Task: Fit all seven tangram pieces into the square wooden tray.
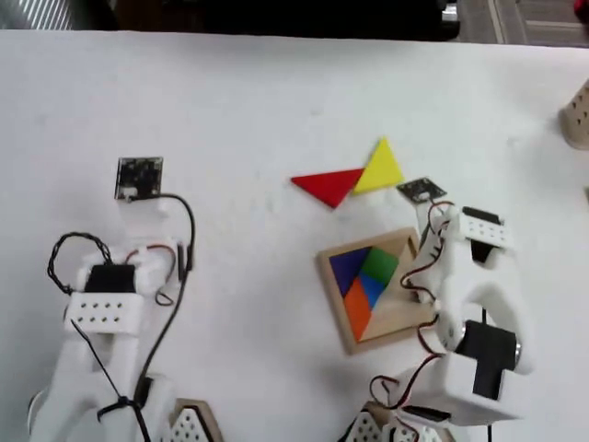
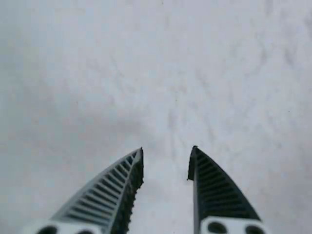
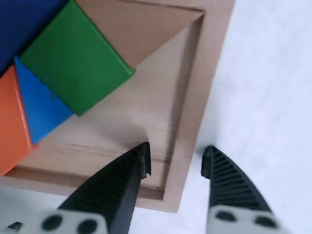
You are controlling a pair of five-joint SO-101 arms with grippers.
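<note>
- A white table [image 1: 258,101] is seen from above, with the left arm [image 1: 106,299] at 8 o'clock and the right arm [image 1: 474,308] at 4 o'clock.
- The square wooden tray [image 1: 333,293] lies at 4 o'clock on the table, turned at an angle, directly in front of the right arm.
- Four pieces lie packed together in the tray's 9 o'clock half: a dark blue piece [image 1: 345,267], a green piece [image 1: 380,262], a light blue piece [image 1: 372,287] and an orange piece [image 1: 357,310]. A brown triangle lies beside the green piece against the rim; the rest of the wood floor on the 3 o'clock side is bare.
- A red triangle [image 1: 329,186] and a yellow triangle [image 1: 381,168] lie flat on the table at 12 o'clock from the tray. They touch each other and sit apart from the tray.
- The right gripper [image 3: 175,158] hangs over the tray's corner nearest the right arm. Its jaws are apart and straddle the wooden rim, one finger over the bare floor and the other over the table. Nothing is held between them.
- The left gripper [image 2: 165,156] hovers over bare white tabletop well away from the tray, at 9 o'clock from it. Its ribbed fingers are spread with nothing between them.
- Black cables [image 1: 184,253] loop around the left arm.
- A perforated tan object [image 1: 576,115] stands at the table's 3 o'clock edge.
- Two perforated blocks [image 1: 189,425] sit at 6 o'clock by the arm bases.
- A dark strip [image 1: 276,14] of the room runs past the table's far edge at 12 o'clock.
</note>
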